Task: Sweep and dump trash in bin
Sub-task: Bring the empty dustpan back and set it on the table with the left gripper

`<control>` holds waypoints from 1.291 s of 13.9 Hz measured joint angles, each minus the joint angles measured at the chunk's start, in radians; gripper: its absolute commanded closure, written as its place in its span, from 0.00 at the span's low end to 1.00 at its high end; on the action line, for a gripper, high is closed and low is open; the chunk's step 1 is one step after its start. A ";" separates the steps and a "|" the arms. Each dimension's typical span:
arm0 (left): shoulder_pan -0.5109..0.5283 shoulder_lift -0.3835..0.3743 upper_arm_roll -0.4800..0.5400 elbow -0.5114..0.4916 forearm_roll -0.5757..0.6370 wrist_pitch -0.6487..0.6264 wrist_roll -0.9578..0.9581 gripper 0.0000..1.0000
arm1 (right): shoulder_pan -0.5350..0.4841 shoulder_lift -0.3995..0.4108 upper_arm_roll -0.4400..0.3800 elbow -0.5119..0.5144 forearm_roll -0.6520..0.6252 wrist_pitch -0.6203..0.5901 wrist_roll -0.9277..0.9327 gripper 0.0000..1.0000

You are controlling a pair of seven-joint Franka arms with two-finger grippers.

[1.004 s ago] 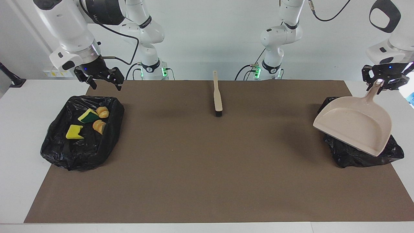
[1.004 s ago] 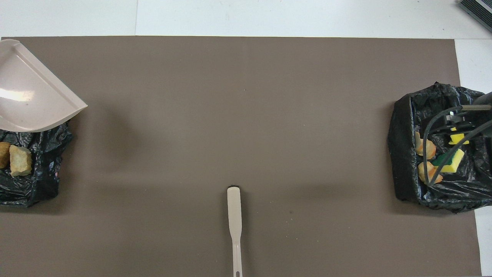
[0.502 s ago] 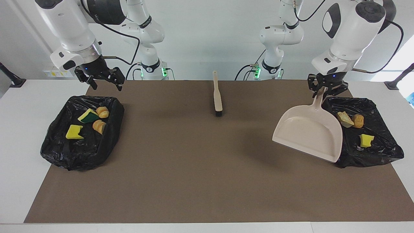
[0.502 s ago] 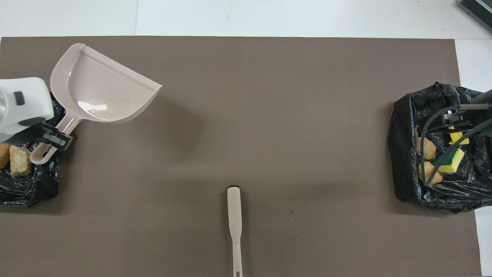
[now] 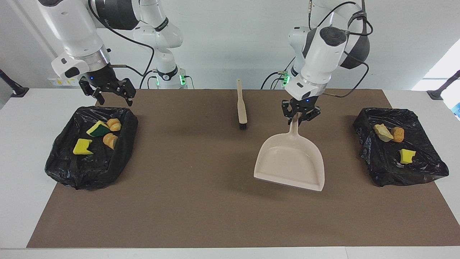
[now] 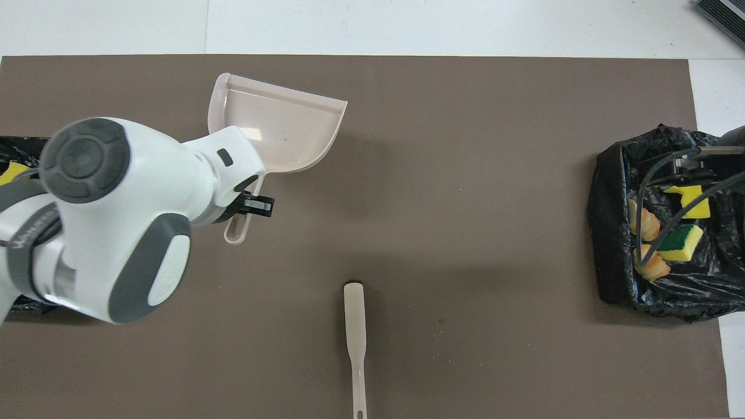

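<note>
Fingers of my left gripper (image 5: 300, 116) pinch the thin handle of the smooth beige plastic dustpan (image 5: 291, 163), wrist bent steeply down so the empty scoop hangs tilted over the brown mat (image 5: 201, 201). All trash (image 5: 391, 135) lies well apart from it, spongy yellow pieces and crusty orange chunks in two crinkled black bags (image 5: 91, 169) at the table's ends. Over the bag at its own end my right gripper (image 5: 111, 94) hovers, jaws spread wide, while the slim brush (image 5: 241, 108) lies flat near the robots.

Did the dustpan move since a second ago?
Yes. The dustpan, held by the left pincer, has moved off the bin at the left arm's end, toward the hand brush at mid-table.
</note>
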 measured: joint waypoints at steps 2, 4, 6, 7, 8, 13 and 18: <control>-0.057 0.070 0.001 0.001 0.000 0.074 -0.071 1.00 | 0.000 0.000 0.001 0.000 0.000 0.000 0.000 0.00; -0.103 0.131 0.000 0.004 0.000 0.143 -0.135 1.00 | 0.001 0.000 0.002 0.000 0.000 0.000 0.000 0.00; -0.137 0.167 0.001 0.008 0.000 0.162 -0.174 1.00 | 0.000 0.000 0.002 0.000 0.000 0.000 0.000 0.00; -0.143 0.176 0.001 0.009 0.000 0.173 -0.195 1.00 | 0.000 0.000 0.002 0.000 0.000 0.000 0.000 0.00; -0.145 0.182 0.001 0.010 0.000 0.184 -0.215 1.00 | -0.001 0.000 0.002 0.000 0.000 0.000 0.000 0.00; -0.199 0.206 0.001 0.009 -0.004 0.214 -0.312 1.00 | -0.001 0.000 0.002 0.000 0.000 0.000 0.000 0.00; -0.205 0.244 0.005 0.008 -0.004 0.243 -0.311 1.00 | -0.001 0.000 0.002 0.000 0.000 0.000 0.000 0.00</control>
